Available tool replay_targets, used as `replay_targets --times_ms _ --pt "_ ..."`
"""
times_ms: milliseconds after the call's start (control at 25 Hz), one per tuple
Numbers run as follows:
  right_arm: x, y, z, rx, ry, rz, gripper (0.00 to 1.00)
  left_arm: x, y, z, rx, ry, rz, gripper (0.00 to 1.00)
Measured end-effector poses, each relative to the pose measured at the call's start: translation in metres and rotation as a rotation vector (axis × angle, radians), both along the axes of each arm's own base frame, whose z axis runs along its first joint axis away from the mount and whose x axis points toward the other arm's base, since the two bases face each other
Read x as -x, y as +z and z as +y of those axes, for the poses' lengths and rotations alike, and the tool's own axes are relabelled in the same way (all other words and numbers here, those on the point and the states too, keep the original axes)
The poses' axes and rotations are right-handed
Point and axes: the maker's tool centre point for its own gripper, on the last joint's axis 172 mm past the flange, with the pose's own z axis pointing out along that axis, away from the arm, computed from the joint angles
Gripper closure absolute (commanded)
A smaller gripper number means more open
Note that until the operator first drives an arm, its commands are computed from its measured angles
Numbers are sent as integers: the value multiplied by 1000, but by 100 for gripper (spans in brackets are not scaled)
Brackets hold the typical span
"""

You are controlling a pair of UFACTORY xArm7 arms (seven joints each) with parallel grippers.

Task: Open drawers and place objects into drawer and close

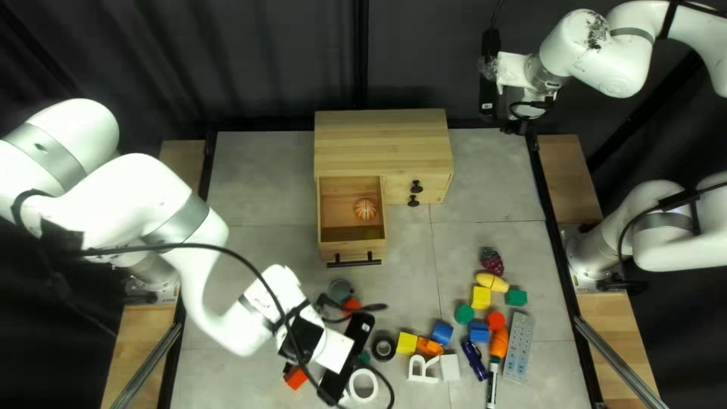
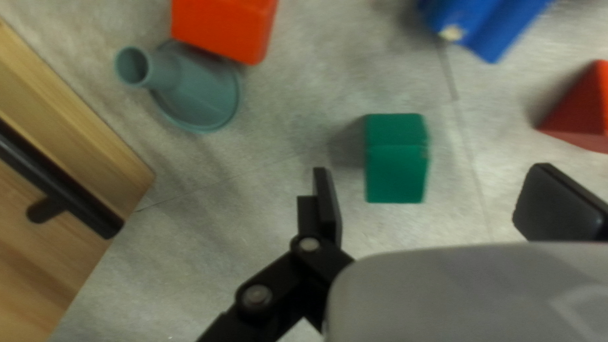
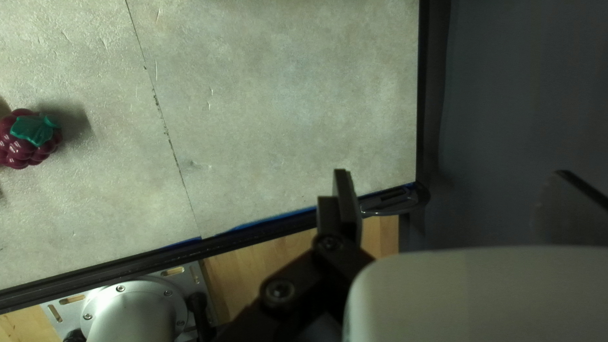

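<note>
Grey tabletop (image 1: 257,174) lay under one wooden chest (image 1: 382,140), whose one pulled-out drawer (image 1: 352,252) held one orange segmented ball (image 1: 365,209). Near its front, we had one teal funnel-like piece (image 1: 341,290) beside one red block (image 2: 218,25). Our left gripper (image 1: 333,351) had its jaws wide apart, with one green block (image 2: 396,171) ahead of and between them, touched by neither. Farther right we counted two yellow blocks (image 1: 482,297), two blue blocks (image 1: 478,332), one white letter R (image 1: 422,369) and one purple berry (image 1: 492,262). Our right gripper (image 1: 513,127) hung near the far right corner, jaws also wide, one faint against the dark. Small labels on both wrists were illegible; our left arm hid part of the near table.
</note>
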Motion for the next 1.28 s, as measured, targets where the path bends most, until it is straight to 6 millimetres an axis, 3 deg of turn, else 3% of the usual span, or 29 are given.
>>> replay_targets --times_ms 40,80,120,440,640,800,960,1120,1200,1280 --pt "0 0 0 0 0 0 0 1 -2 0 6 5 -1 31" --pt "0 0 0 0 0 0 0 3 -4 1 12 11 -2 84" --pt "0 0 0 0 0 0 0 5 -6 2 18 17 -4 100" --pt "0 0 0 0 0 0 0 15 -8 1 64 65 -25 100" --pt "0 0 0 0 0 0 0 7 23 3 70 77 -44 100" --pt "0 0 0 0 0 0 0 1 85 19 39 80 -76 100" --pt "0 0 0 0 0 0 0 -7 165 45 -10 83 -88 100" --pt "0 0 0 0 0 0 0 -30 248 81 -70 70 -134 100" --pt "0 0 0 0 0 0 0 -46 277 105 -103 58 -159 100" --pt "0 0 0 0 0 0 0 -61 287 128 -132 54 -167 100"
